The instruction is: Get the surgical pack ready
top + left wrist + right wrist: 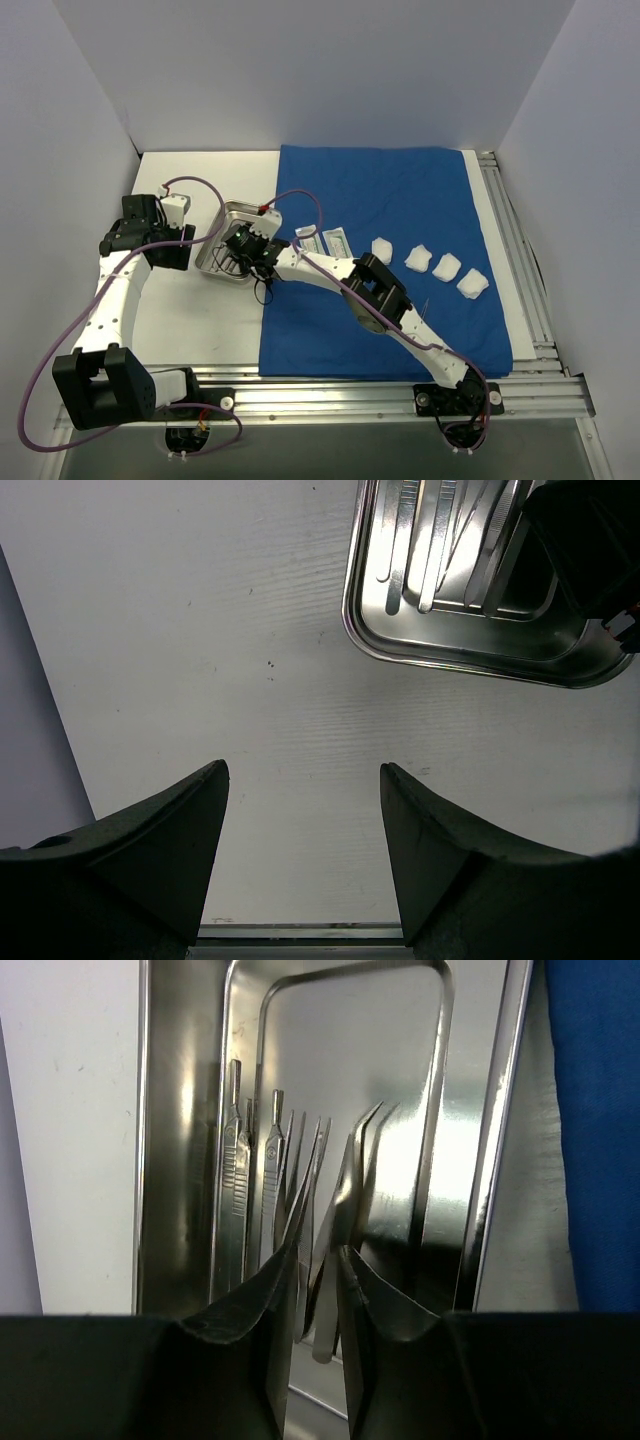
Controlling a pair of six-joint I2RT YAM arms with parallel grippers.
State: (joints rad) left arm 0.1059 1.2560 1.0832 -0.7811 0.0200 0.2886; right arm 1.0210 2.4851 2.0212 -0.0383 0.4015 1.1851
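The royal-blue drape (pixel 400 200) lies flat on the table. The steel tray (pixel 232 206) sits just off its left edge and holds thin metal instruments (pixel 237 1160). My right gripper (pixel 238 255) reaches into the tray; in the right wrist view its jaws (pixel 318 1250) are nearly closed above a pair of forceps (pixel 350 1180). My left gripper (pixel 186 248) is open and empty over bare table left of the tray (pixel 460 650). Two white sachets (pixel 322 239) and several white gauze wads (pixel 430 262) lie on the drape.
White walls close in the table on three sides. Aluminium rails run along the right side (pixel 510 230) and the near edge (pixel 350 395). The right arm stretches diagonally over the drape's lower middle (pixel 385 300).
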